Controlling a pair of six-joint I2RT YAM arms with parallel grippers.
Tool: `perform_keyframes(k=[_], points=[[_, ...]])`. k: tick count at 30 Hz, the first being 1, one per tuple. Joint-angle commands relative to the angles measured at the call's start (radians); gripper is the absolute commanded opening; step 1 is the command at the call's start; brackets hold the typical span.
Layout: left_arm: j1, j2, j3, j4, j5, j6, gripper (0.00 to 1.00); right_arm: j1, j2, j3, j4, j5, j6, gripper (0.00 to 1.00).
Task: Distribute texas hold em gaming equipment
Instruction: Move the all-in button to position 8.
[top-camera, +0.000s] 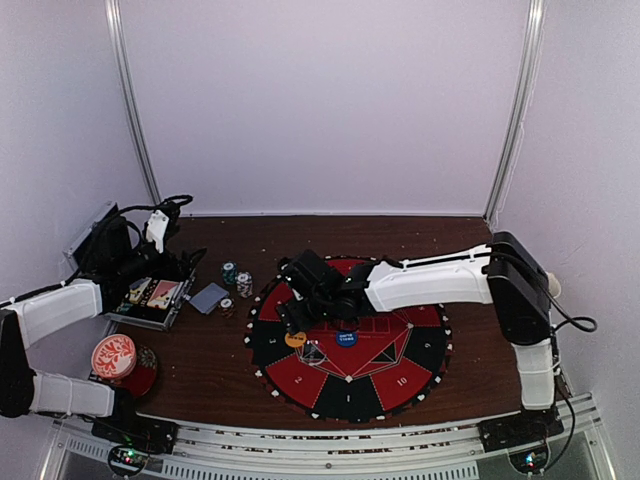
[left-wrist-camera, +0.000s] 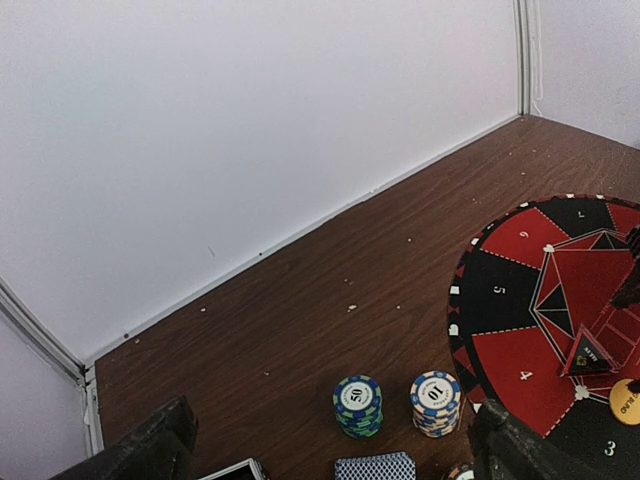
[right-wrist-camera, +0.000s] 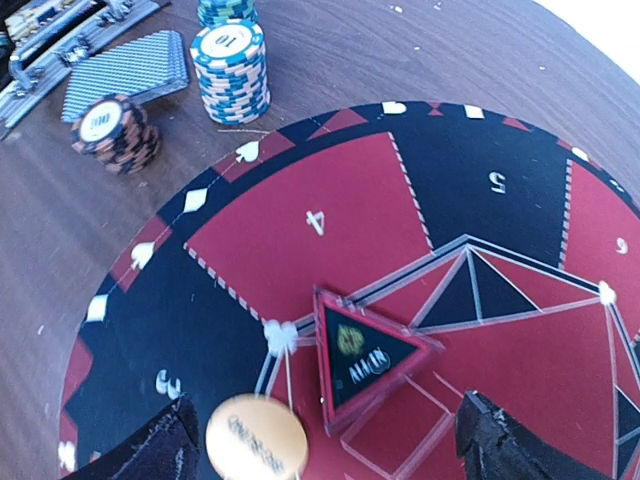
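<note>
My right gripper (right-wrist-camera: 320, 445) has its jaws spread wide and grips nothing. Between its dark fingers (right-wrist-camera: 150, 450) the small orange round button disc (right-wrist-camera: 257, 437) lies flat on the big round red-and-black numbered mat (right-wrist-camera: 330, 220), clear of both pads. Just beyond the disc sits a black triangular marker in a red frame (right-wrist-camera: 370, 355), also on the mat. From the top view I make out the small blue round button disc (top-camera: 346, 338) near the mat's centre, a little apart from the orange one.

Off the mat's far-left edge on the brown wooden table (left-wrist-camera: 330, 270) stand three stacks of poker chips: white-and-blue ones marked 10 (right-wrist-camera: 232, 70), dark striped ones marked 100 (right-wrist-camera: 115, 130), and teal ones marked 50 (left-wrist-camera: 357, 405). The deck of grey-blue-backed playing cards (right-wrist-camera: 130, 70) lies beside them.

My left gripper (left-wrist-camera: 330, 455) is released and empty, hanging above that cluster. Further left are an open metal case (top-camera: 150, 298) and a red-and-white patterned round disc (top-camera: 113, 355)
</note>
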Motion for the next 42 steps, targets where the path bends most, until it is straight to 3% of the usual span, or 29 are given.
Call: perform_keyframes(k=[1, 10, 17, 25, 36, 42], points=[[0.007, 0.004, 0.006, 0.039, 0.01, -0.006, 0.98, -0.01, 0.095, 0.105, -0.076, 0.049, 0.025, 0.9], [0.006, 0.004, 0.006, 0.039, 0.012, -0.005, 0.98, -0.059, 0.201, 0.153, -0.108, 0.089, 0.051, 0.84], [0.006, 0.005, 0.006, 0.038, 0.014, -0.008, 0.98, -0.108, 0.141, 0.016, 0.002, 0.026, 0.076, 0.72], [0.007, 0.003, 0.006, 0.037, 0.009, -0.006, 0.98, -0.156, 0.118, -0.052, 0.027, 0.006, 0.115, 0.67], [0.007, 0.002, 0.006, 0.036, 0.012, -0.008, 0.98, -0.252, -0.028, -0.276, 0.104, 0.025, 0.157, 0.61], [0.007, 0.004, 0.009, 0.033, 0.015, -0.009, 0.98, -0.333, -0.188, -0.494, 0.138, 0.051, 0.183, 0.61]])
